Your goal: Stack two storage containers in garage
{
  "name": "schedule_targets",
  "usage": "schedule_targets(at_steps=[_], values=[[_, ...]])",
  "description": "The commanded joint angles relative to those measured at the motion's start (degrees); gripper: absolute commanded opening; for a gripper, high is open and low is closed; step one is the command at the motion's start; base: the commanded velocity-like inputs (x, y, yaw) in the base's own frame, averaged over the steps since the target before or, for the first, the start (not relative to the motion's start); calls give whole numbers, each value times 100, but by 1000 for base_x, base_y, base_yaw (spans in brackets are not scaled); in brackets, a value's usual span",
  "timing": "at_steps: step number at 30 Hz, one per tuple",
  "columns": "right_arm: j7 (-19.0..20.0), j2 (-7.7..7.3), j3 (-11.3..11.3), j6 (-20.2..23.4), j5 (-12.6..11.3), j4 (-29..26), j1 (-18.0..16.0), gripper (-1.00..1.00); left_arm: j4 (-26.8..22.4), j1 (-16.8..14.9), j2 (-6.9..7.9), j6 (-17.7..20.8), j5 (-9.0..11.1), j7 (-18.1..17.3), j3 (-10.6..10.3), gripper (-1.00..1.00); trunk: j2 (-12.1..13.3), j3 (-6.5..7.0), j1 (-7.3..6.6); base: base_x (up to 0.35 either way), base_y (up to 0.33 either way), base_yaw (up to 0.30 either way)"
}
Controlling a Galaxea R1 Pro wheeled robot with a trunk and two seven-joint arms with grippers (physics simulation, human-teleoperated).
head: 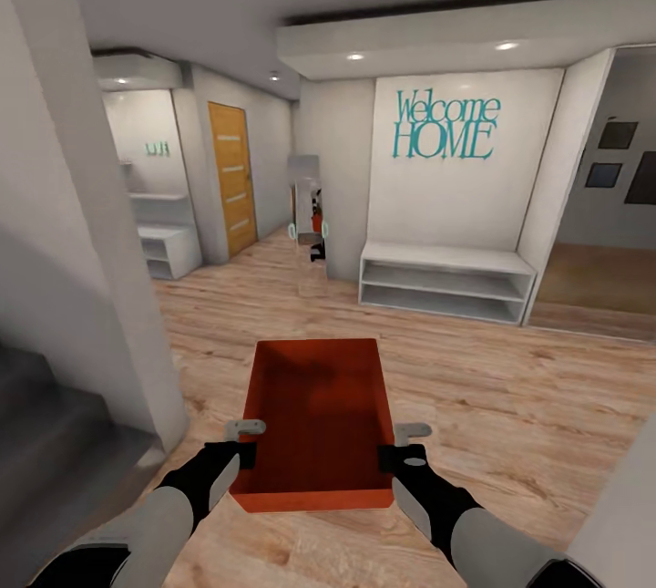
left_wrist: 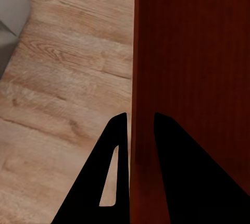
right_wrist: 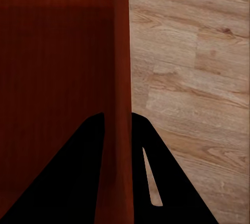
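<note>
Transport step, head view, read from left to right. At the lower left of the frame the left gripper (head: 244,444) clamps the left wall of the storage container (head: 314,424); the left wrist view shows its two dark fingers (left_wrist: 117,182) straddling the orange-red wall, one inside and one outside. The container sits at lower centre, open side up, held clear above the light wood plank floor (head: 510,387). At the lower right the right gripper (head: 401,447) grips the opposite wall in the same way, its fingers (right_wrist: 88,182) pinching the wall between them in the right wrist view. Beyond, a wooden door (head: 230,178) stands at upper left, a white bench (head: 445,283) below the "Welcome HOME" lettering (head: 446,125) at upper right. Judged stage: one container is being carried through a hallway; the garage is not yet reached. The next move likely calls for driving on while both grips stay level and firm.
</note>
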Motion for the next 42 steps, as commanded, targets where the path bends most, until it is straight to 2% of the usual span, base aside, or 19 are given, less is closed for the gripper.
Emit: schedule_targets(at_steps=[1, 42], values=[[-21, -6, -77, -78, 16, -215, -12, -100, 0, 2, 78, 34, 33, 27, -4, -100, -12, -13, 6, 324, 0, 0], [-21, -6, -77, -78, 16, -215, -11, -100, -4, 2, 78, 25, 33, 27, 2, -100, -12, -13, 6, 324, 0, 0]])
